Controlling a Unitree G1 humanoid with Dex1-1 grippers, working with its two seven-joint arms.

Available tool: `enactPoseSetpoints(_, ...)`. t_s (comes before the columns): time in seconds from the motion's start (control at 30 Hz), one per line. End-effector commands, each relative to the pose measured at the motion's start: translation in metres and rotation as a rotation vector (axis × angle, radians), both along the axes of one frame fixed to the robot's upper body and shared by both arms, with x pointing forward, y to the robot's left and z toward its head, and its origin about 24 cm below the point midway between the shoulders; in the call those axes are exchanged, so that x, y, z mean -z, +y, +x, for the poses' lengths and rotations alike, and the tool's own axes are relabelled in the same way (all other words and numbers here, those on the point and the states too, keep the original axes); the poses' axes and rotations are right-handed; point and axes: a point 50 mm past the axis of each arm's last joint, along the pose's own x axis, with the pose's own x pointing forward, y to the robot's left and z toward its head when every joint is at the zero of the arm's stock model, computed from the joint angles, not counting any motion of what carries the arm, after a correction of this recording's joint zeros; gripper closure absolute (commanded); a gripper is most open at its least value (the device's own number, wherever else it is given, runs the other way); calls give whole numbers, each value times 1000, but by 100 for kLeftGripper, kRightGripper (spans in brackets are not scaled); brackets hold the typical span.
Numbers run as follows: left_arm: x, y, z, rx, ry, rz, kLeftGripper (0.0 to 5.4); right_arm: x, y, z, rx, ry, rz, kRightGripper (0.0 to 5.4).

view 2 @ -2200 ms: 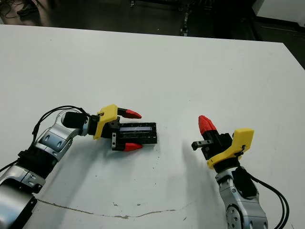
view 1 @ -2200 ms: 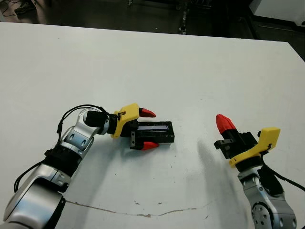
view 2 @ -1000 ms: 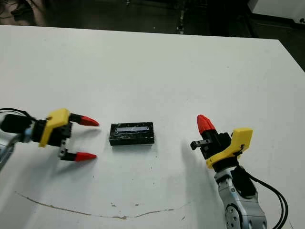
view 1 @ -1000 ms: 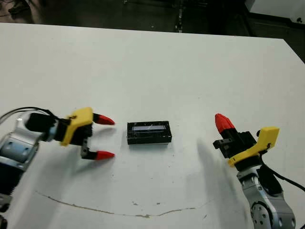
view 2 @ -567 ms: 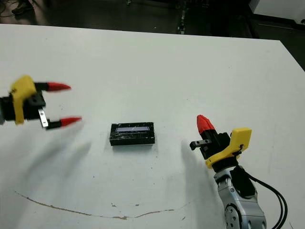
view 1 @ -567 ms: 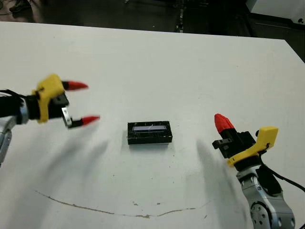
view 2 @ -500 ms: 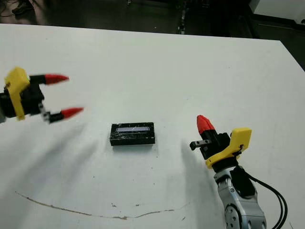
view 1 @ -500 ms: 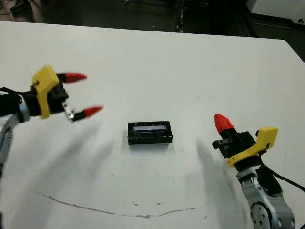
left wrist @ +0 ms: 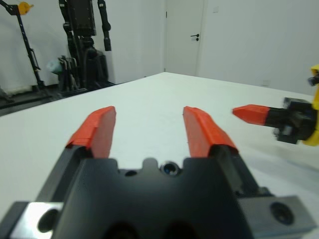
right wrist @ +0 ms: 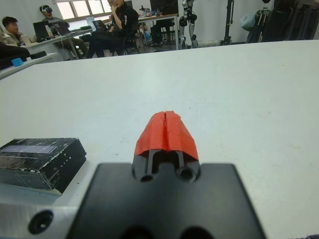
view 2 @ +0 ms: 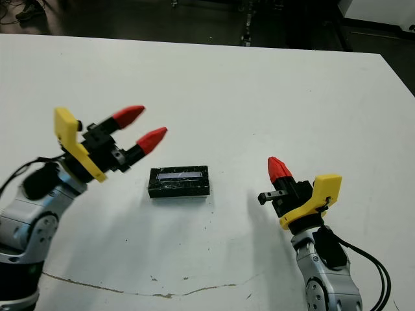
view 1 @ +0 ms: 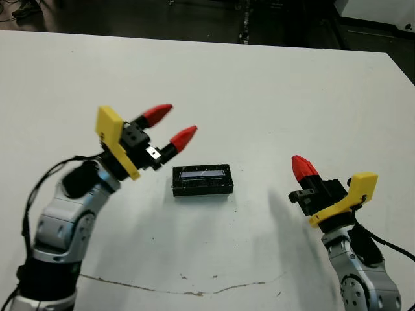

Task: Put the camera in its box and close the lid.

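A black block with crinkly, shiny sides, the box (view 1: 202,181) with the lid (view 2: 179,175) lying flat on top of it, rests on the white table's middle; a bluish-white glare strip runs along its top. The camera is hidden. My left gripper (view 1: 174,123) hangs open above the table, just left of the box and apart from it, with nothing between its fingers. My right gripper (view 1: 301,167) stands shut and empty to the right of the box, a hand's width away. The right wrist view shows the box (right wrist: 40,162) beside its shut fingertips.
The table's far edge (view 1: 194,40) meets dark floor. A thin brown mark (view 1: 194,291) crosses the table near the front. Seated people (right wrist: 119,20) at desks show beyond the table in the right wrist view, and robot stands (left wrist: 82,35) in the left wrist view.
My left gripper, earlier around the box, let go, swung away to the left and up, and now hangs open nearer the box. The box and right gripper stayed put.
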Motion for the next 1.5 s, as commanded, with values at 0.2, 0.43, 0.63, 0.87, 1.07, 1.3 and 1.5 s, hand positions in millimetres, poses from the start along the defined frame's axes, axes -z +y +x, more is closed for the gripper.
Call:
enactPoseSetpoints(0.2,15,-19,-5,16,166,13,369,3,-3,-2,17,16,-18,540)
enactPoseSetpoints(0.43,30,-30,-6,-4,264,80,477,3,-2,-3,15,16,-20,540)
enactPoseSetpoints(0.63,51,-36,-6,15,288,171,539,4,-2,-2,13,11,-3,540)
enactPoseSetpoints(0.87,72,-37,-6,12,482,166,539,4,-1,-3,16,16,-5,540)
enactPoseSetpoints(1.07,76,-34,-9,-16,604,204,539,5,-1,-3,12,14,-11,540)
enactPoseSetpoints(1.3,78,-34,-12,-32,690,190,539,5,-1,-3,9,17,-7,540)
enactPoseSetpoints(1.5,80,-37,-14,-20,684,189,539,4,0,-3,22,24,-15,540)
